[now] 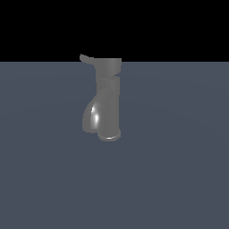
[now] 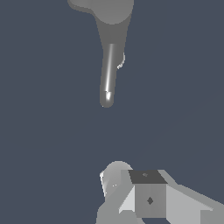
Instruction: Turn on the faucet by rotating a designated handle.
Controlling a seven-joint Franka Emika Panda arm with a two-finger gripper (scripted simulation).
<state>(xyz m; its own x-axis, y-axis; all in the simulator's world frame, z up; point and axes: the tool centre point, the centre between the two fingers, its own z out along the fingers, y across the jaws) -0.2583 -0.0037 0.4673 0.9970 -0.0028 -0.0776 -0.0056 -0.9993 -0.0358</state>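
Note:
The faucet [image 1: 108, 100] stands upright in the middle of the exterior view, a dark grey glossy cylinder on a round base ring [image 1: 109, 135], with its bulging spout [image 1: 91, 117] toward the exterior view's left. The handle [image 1: 86, 58] is a thin short lever sticking out from the wide cap [image 1: 109, 66] toward the exterior view's left. In the wrist view the faucet [image 2: 109, 65] is seen from above, with the cap [image 2: 113, 8] at the frame edge and a stub of the handle [image 2: 77, 5] beside it. My gripper [image 2: 131, 181] shows only partly there, well apart from the faucet and touching nothing. No gripper appears in the exterior view.
A flat blue-grey floor [image 1: 179, 156] spreads around the faucet, with black background behind it. No other objects show.

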